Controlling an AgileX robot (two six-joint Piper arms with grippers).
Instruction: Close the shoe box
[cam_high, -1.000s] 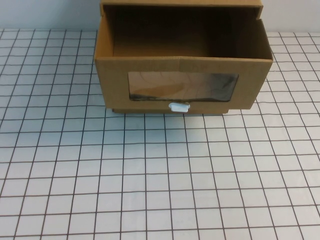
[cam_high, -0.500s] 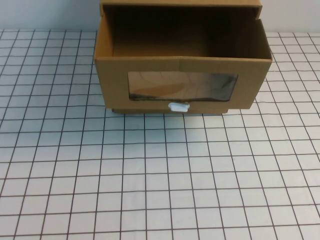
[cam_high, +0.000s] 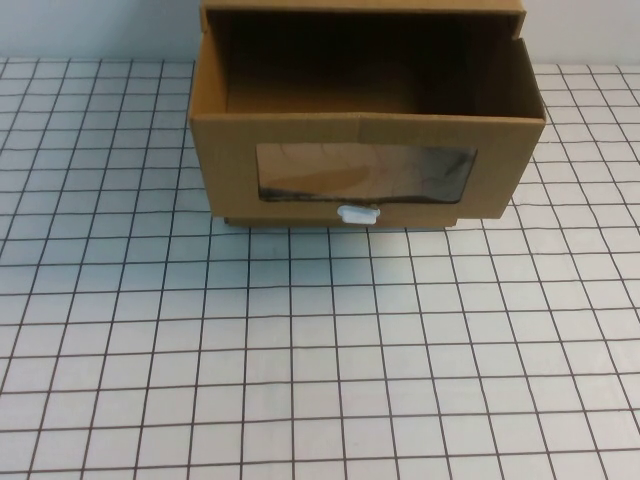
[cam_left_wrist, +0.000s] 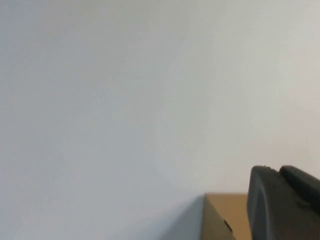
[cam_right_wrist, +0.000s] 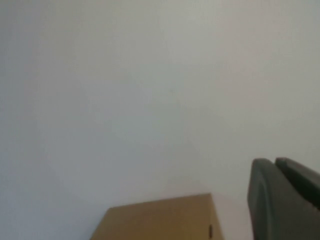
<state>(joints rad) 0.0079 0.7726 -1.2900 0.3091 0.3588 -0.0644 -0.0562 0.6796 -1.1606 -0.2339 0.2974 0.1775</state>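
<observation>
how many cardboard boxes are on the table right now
1. The shoe box stands at the table's far middle, its drawer pulled out. Neither arm shows in the high view; the left pincer and right pincer appear only in their wrist views, off the table.

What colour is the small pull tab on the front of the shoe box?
White, on the brown shoe box; the pull tab shows best in the high view. Neither tool appears there.

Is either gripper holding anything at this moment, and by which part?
Nothing is held. The brown cardboard shoe box stands untouched, drawer out. Left gripper and right gripper show only in their wrist views, away from it.
</observation>
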